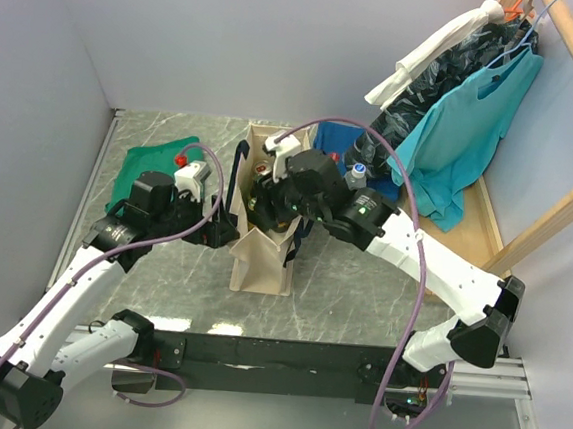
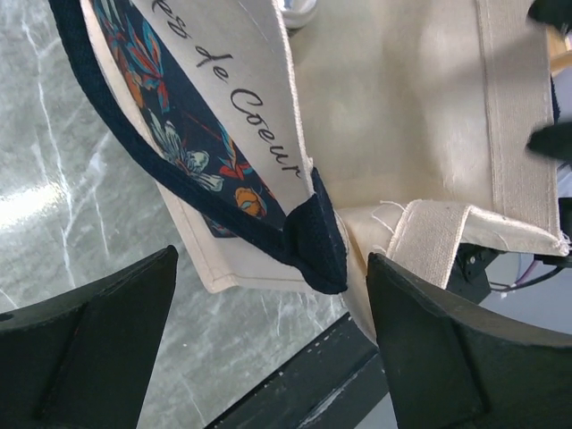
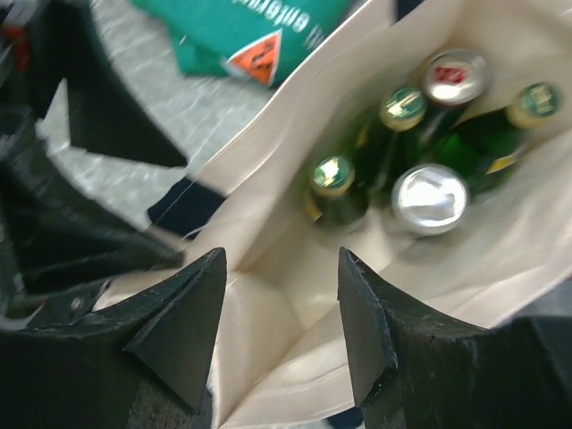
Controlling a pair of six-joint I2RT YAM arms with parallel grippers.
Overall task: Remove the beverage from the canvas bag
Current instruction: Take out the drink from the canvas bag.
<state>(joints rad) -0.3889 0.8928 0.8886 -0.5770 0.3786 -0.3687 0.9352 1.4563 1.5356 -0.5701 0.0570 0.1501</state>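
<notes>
The canvas bag is a tall, boxy tote of coarse cream weave, with stitched seams and frayed threads at its rim. Its navy strap handle runs beside a floral-printed panel lettered in script. The bag stands upright in the middle of the counter, a glossy grey surface veined like marble.

Packed close together at the bottom of the bag are three green glass bottles with crimped metal caps and two cans with round silver tops. The bag's high walls surround the drinks on every side.

A folded green T-shirt lies to the bag's left and a blue cloth to its right. A teal shirt hangs at the far right.

The left pincer is spread wide at the bag's left rim, with the handle's end in the gap between its fingers. The right pincer hangs over the bag's mouth, parted, with nothing between its fingers.
</notes>
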